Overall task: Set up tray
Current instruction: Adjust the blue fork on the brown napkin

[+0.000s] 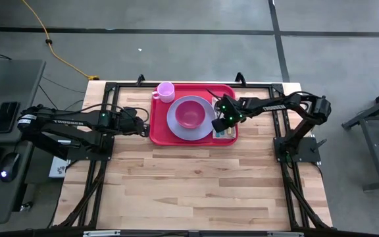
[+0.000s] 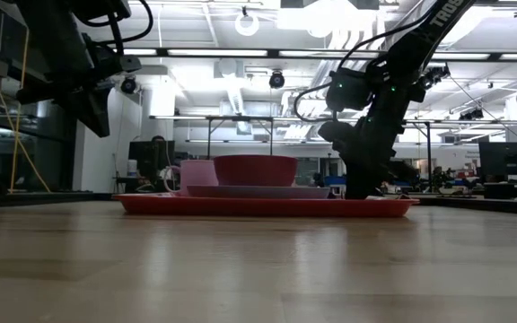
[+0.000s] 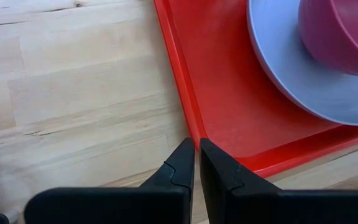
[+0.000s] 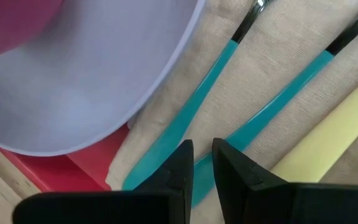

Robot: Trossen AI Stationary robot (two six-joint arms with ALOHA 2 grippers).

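High view: red tray (image 1: 160, 131) sits on bench (image 1: 189, 184), carrying lavender plate (image 1: 176, 122), magenta bowl (image 1: 189, 113), pink cup (image 1: 166, 91).
Low view: tray flat on bench.
Left wrist view: left gripper (image 3: 197, 155) narrow, fingers well above a tray corner.
Right wrist view: right gripper (image 4: 202, 155) narrow over teal-handled utensils (image 4: 185, 118) on tan napkin (image 4: 278, 68); contact unclear.

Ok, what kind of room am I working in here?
Probably a robotics lab or workshop: a wooden workbench on a concrete floor, a desk with keyboard and mouse beside it, and monitors under strip lighting behind.
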